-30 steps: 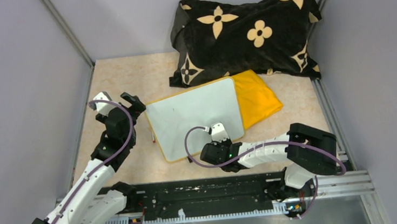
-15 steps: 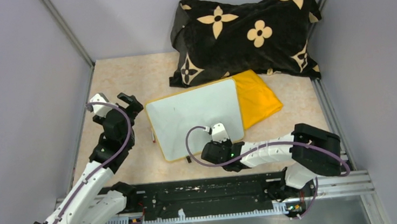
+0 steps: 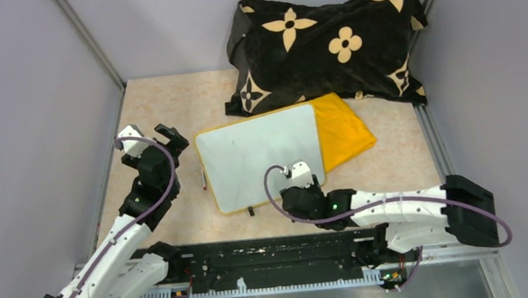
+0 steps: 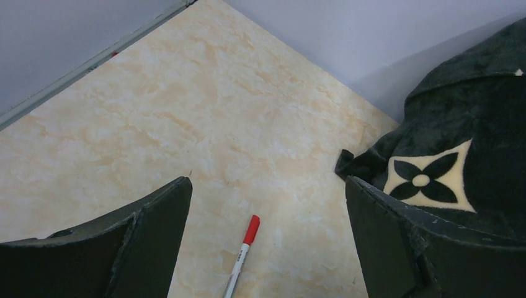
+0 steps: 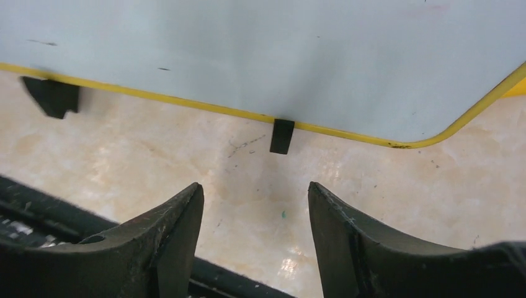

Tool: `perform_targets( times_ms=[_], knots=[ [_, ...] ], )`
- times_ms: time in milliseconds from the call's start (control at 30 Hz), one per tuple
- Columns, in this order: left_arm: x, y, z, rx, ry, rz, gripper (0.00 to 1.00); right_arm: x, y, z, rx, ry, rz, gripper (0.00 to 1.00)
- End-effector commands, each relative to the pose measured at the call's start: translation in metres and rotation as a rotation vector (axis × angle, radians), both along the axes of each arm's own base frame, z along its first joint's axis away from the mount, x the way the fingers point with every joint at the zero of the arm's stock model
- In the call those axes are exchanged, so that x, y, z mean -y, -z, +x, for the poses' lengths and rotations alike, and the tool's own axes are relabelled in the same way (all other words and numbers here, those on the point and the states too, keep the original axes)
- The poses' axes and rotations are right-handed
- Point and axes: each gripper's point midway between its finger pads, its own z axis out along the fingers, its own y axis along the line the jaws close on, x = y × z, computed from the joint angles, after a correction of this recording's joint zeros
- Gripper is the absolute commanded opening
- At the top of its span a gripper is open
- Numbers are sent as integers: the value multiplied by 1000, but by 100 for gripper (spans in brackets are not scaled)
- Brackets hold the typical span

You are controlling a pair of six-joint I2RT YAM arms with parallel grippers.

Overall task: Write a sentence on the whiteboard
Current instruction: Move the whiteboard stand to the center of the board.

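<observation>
Low, right end effector (image 5: pixel 254 194) faces whiteboard (image 5: pixel 248 62).

On my left wrist feed, the left end effector (image 4: pixel 267 186) is spread wide and grips nothing. I see a red-capped pen (image 4: pixel 243 253) lying on the beige marbled bench (image 4: pixel 186 112) at bottom centre. A black cushion (image 4: pixel 477 112) with a cream flower fills the right edge.

We've got open tabletop (image 3: pixel 163 100) to the left of the whiteboard (image 3: pixel 247 157), with a red-capped pen (image 4: pixel 240 261) lying just off its left edge. At the back the black pillow (image 3: pixel 324 43) blocks the way, and the yellow cloth (image 3: pixel 342 131) crowds the right side.
</observation>
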Motion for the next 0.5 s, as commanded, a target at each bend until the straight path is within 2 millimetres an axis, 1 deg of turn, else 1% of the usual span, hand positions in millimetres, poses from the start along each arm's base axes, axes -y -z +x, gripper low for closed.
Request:
perform_targets(
  times_ms=[0,200,300,333,367,433,467],
  knots=[
    [-10,-2,-4,-8,-48,47,99,-14,-42,-11,18,-98,139,62],
    [-13,-4,-2,-59,-40,131,99,-26,-105,-18,109,-198,389,62],
    [-14,-4,8,-97,3,128,99,-25,-132,-20,166,-227,492,62],
    [-16,0,13,-118,29,108,99,-24,-139,-20,181,-236,516,62],
    [-22,9,16,-147,43,73,99,-23,-147,-21,197,-245,539,62],
    [-30,33,21,-210,54,-8,99,-21,-159,-21,226,-254,577,62],
    [-26,42,24,-231,87,-25,99,-20,-166,-21,243,-257,591,62]
  ],
)
